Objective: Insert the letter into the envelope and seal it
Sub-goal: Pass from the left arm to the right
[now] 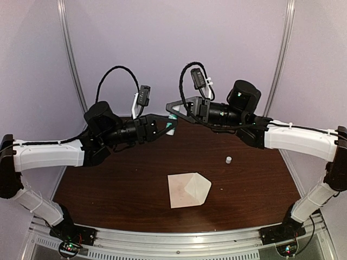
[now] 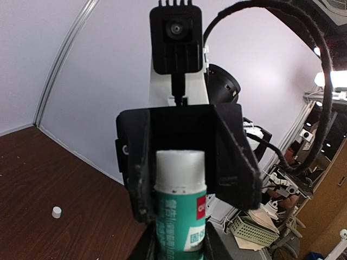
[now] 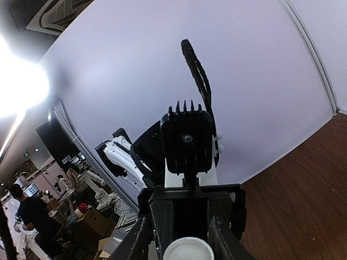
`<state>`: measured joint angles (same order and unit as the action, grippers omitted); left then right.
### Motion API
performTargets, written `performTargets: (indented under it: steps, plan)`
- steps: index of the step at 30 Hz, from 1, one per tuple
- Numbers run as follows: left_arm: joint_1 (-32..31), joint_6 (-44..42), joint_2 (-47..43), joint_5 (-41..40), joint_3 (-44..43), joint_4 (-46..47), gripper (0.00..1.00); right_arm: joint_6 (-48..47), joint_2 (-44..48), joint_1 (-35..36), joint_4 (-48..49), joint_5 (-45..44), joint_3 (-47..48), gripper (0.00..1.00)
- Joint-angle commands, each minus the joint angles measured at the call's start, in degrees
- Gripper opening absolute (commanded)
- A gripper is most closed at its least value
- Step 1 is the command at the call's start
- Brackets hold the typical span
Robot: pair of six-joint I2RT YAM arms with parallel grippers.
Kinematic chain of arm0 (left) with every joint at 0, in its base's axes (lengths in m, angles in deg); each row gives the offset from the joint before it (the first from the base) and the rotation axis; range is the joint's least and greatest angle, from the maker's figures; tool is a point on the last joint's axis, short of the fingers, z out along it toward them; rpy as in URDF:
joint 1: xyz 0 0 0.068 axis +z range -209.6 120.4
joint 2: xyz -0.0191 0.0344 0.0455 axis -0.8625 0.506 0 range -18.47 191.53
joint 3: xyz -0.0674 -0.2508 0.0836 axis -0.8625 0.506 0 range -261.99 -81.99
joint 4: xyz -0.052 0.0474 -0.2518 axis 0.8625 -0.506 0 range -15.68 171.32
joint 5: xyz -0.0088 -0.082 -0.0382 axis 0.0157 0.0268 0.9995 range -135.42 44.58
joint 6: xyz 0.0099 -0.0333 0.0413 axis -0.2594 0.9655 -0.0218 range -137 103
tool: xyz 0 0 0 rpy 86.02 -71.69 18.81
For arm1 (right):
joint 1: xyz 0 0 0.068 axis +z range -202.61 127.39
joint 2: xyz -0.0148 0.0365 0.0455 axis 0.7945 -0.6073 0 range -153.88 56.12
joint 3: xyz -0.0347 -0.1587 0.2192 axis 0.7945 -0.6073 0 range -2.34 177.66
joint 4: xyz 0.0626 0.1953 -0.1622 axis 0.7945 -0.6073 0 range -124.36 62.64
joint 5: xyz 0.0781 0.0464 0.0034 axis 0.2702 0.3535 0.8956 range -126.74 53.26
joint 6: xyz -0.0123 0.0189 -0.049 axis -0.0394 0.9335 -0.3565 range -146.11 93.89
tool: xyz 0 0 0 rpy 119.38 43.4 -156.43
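Observation:
The beige-pink envelope [image 1: 188,189] lies flat on the brown table [image 1: 124,184], its pointed flap opened out to the right. No separate letter sheet shows. Both arms are raised and meet above the table's far side. My left gripper [image 1: 169,128] [image 2: 180,241] is shut on a green glue stick [image 2: 180,216] whose white uncapped end [image 3: 188,250] points at the right gripper. My right gripper [image 1: 171,110] [image 3: 187,244] is open, with its fingers [image 2: 238,162] straddling that white end and a gap on each side.
A small white cap [image 1: 228,160] stands on the table right of centre; it also shows in the left wrist view [image 2: 56,212]. White walls and metal frame posts [image 1: 73,59] close in the back and sides.

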<state>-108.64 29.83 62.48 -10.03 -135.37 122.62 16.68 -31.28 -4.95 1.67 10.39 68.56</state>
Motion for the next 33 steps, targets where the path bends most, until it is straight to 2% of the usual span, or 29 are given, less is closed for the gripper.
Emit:
performTargets:
  steps: [1, 7, 13, 14, 18, 21, 26, 33]
  plan:
    - [-0.18, -1.2, 0.0, 0.75, -1.12, 0.71, 0.11, 0.56, -0.06, 0.24, 2.15, -0.3, 0.94, 0.36]
    - [-0.18, -1.21, -0.16, 0.22, -0.94, 0.72, 0.11, 0.55, -0.38, 0.24, 1.82, 0.1, 0.83, 0.34]
    - [-0.18, -1.21, -0.6, -0.31, -0.54, 0.76, 0.12, 0.57, -0.39, 0.24, 1.54, 0.08, 0.54, 0.12]
    - [-0.14, -1.17, -0.68, -0.33, -0.45, 0.72, 0.16, 0.47, -0.22, 0.24, 1.35, -0.23, 0.56, 0.09]
    - [-0.18, -1.04, -1.15, -0.05, 0.22, 0.09, 0.53, -0.6, 0.65, -0.05, -0.3, -1.91, 0.43, 0.03]
    - [-0.18, -1.76, -1.98, 0.93, 0.75, -2.31, 0.63, -1.76, 1.28, -0.4, -2.47, -2.28, 0.71, 0.03]
    - [-0.1, -2.8, -3.61, 3.04, 1.69, -6.04, 0.65, -3.24, 2.29, -1.06, -5.1, -2.1, 1.0, 0.02]
    - [-0.12, -2.55, -4.13, 3.86, 2.61, -7.98, 0.55, -4.34, 2.88, -1.25, -6.95, -1.89, 1.7, 0.02]
